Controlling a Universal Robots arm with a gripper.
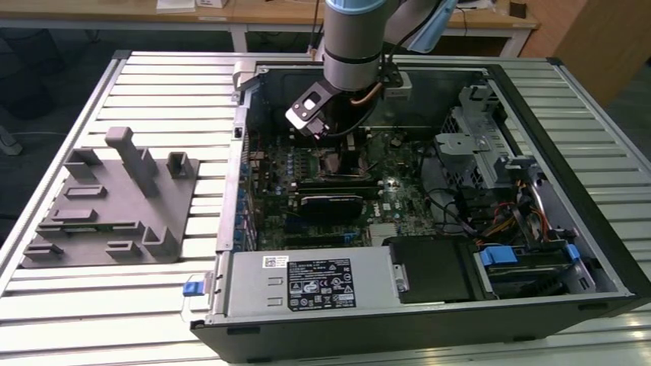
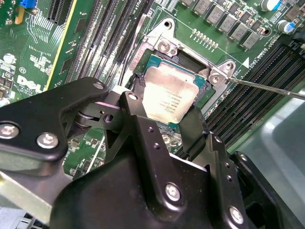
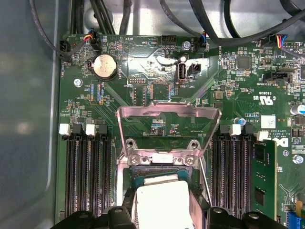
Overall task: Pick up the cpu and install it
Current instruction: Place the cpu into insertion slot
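Note:
The cpu [image 2: 170, 91], a small square chip with a pale silvery top, sits between my gripper's [image 2: 167, 102] two black fingers [image 2: 136, 112], which press on its opposite edges. It hangs at the open motherboard socket [image 2: 164, 47], slightly tilted against the socket frame; I cannot tell if it touches the socket. In the first wrist view the cpu [image 3: 162, 205] lies just below the raised metal load plate [image 3: 169, 112]. In the exterior view the gripper [image 1: 328, 130] reaches down into the open computer case [image 1: 569, 252], over the motherboard.
Memory slots [image 3: 88, 176] flank the socket on both sides. A thin metal lever [image 2: 267, 88] sticks out beside the socket. Cables [image 1: 458, 206] and drive bays fill the case toward the exterior view's right. A grey tray with upright posts [image 1: 112, 202] lies outside the case.

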